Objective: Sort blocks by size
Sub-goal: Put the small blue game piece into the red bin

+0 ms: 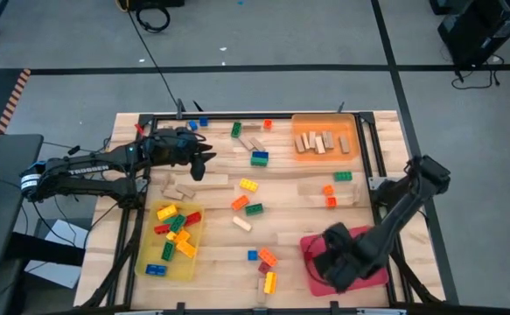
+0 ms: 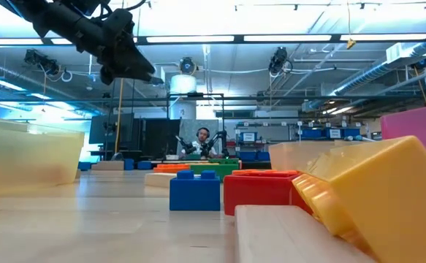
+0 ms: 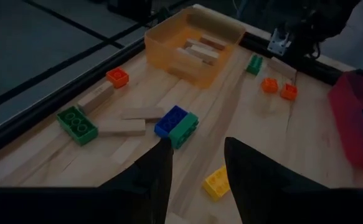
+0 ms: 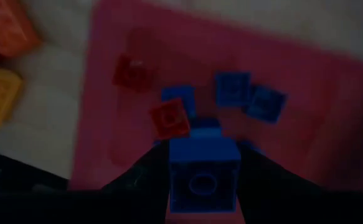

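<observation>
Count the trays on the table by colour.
yellow tray: 1
orange tray: 1
red tray: 1
Total: 3

Foreground: a tan wooden block [image 2: 300,235] lies nearest the lens, a large yellow brick [image 2: 377,191] tilted beside it.
Middle: a blue brick [image 2: 195,190] stands next to a red brick [image 2: 260,193].
Left edge: a translucent yellow tray [image 2: 26,157].
Overhead: a dark arm [image 2: 88,33] reaches in.
Background: a person [image 2: 202,141] sits beneath ceiling lights.
</observation>
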Motion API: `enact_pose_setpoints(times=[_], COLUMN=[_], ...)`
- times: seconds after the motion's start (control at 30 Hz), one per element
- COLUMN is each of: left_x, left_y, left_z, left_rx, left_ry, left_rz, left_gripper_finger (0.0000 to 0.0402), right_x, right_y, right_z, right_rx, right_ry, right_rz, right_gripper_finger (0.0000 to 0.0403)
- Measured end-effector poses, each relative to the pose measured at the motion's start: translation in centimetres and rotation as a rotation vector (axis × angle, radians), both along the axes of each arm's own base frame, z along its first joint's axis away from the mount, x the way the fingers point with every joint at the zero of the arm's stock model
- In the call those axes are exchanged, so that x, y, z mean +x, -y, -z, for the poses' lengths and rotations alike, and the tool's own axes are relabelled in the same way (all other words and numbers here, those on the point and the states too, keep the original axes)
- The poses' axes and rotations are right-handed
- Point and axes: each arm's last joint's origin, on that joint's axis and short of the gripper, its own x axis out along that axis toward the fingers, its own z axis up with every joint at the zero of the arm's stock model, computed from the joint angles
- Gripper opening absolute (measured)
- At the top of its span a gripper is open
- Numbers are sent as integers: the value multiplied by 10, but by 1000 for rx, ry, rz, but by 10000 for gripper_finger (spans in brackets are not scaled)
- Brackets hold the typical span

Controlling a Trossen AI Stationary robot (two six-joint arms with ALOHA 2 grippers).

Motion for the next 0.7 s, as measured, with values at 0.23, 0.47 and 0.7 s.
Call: enact_pose_setpoints(times=[0.23, 0.47, 0.7], left_x=[1, 1, 0], left_y=[0, 0, -1], left_z=[-2, -2, 0], left_rx=[5, -37, -37], left_ry=[17, 34, 22], left_rz=[0, -20, -51], left_gripper_finger=[154, 154, 161], right_x=[-15, -22, -27], right_y=[-15, -14, -10], right_z=[50, 65, 62], right_rx=[79, 74, 61], right_ry=[41, 34, -22], right_rz=[10, -1, -16], right_gripper_finger=[152, 160, 325])
